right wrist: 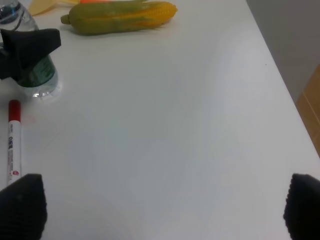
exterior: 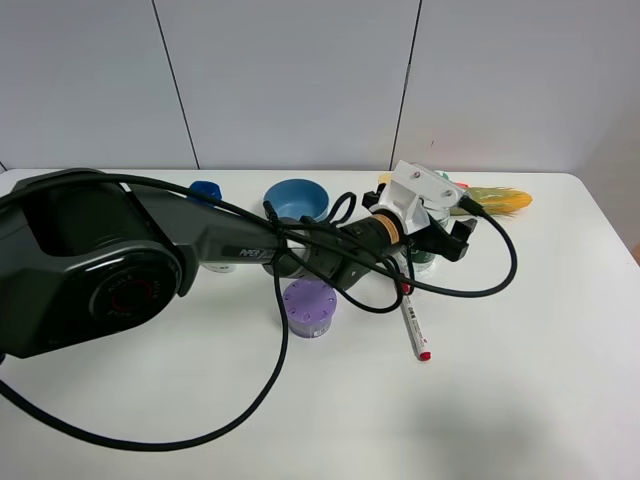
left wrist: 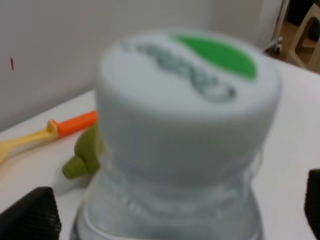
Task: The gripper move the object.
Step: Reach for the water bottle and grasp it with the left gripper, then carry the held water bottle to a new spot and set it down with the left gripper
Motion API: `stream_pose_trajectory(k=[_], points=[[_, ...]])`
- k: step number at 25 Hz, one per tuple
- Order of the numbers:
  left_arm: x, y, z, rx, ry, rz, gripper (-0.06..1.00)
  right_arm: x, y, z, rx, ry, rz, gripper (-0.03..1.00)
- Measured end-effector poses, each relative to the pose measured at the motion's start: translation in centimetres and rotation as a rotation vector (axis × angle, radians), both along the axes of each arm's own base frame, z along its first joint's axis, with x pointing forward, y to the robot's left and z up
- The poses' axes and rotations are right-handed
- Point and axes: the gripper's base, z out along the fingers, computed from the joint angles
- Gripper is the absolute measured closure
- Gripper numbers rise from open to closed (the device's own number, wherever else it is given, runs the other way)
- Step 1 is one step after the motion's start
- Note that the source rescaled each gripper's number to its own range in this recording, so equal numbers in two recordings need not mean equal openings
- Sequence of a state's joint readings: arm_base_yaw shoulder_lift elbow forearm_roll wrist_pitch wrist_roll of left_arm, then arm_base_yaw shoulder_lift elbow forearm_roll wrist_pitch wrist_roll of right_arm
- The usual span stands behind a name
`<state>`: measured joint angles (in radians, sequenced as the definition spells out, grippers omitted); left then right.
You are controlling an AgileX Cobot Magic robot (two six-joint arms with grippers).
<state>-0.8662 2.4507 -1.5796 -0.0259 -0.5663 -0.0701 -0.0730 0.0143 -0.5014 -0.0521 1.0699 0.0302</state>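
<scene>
The clear water bottle with a white cap and green label stands upright at the middle right of the table. My left gripper reaches across and straddles it, one black jaw on each side. In the left wrist view the cap fills the frame, and the fingertips stand wide apart with gaps to the bottle, so the gripper is open. The right wrist view shows the bottle with a left finger beside it. My right gripper is open and empty over bare table.
A red-capped marker lies just in front of the bottle. A purple cylinder and a blue bowl sit under the left arm. A corn cob lies behind the bottle. Black cables loop over the table.
</scene>
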Motion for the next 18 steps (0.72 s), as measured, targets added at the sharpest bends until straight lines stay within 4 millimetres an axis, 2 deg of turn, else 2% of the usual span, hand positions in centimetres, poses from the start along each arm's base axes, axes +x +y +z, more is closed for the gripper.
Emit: stream_pose_trajectory(k=[2, 4, 5, 8, 9, 18], points=[[-0.02, 0.03, -0.54, 0.009, 0.007, 0.0, 0.0, 0.0, 0.0, 0.0, 0.0, 0.0, 0.0, -0.03], [-0.06, 0.03, -0.87, 0.016, 0.009, -0.004, 0.16, 0.0, 0.0, 0.0, 0.0, 0.0, 0.0, -0.03], [-0.08, 0.02, -0.91, 0.018, 0.007, -0.007, 0.31, 0.0, 0.0, 0.0, 0.0, 0.0, 0.0, -0.03], [-0.04, 0.03, -0.88, 0.02, 0.003, -0.009, 0.87, 0.0, 0.0, 0.0, 0.0, 0.0, 0.0, -0.03], [-0.06, -0.02, -0.86, 0.02, 0.003, -0.009, 0.94, 0.0, 0.0, 0.0, 0.0, 0.0, 0.0, -0.03], [-0.07, -0.02, -0.86, 0.021, 0.001, -0.011, 0.92, 0.0, 0.0, 0.0, 0.0, 0.0, 0.0, -0.03]])
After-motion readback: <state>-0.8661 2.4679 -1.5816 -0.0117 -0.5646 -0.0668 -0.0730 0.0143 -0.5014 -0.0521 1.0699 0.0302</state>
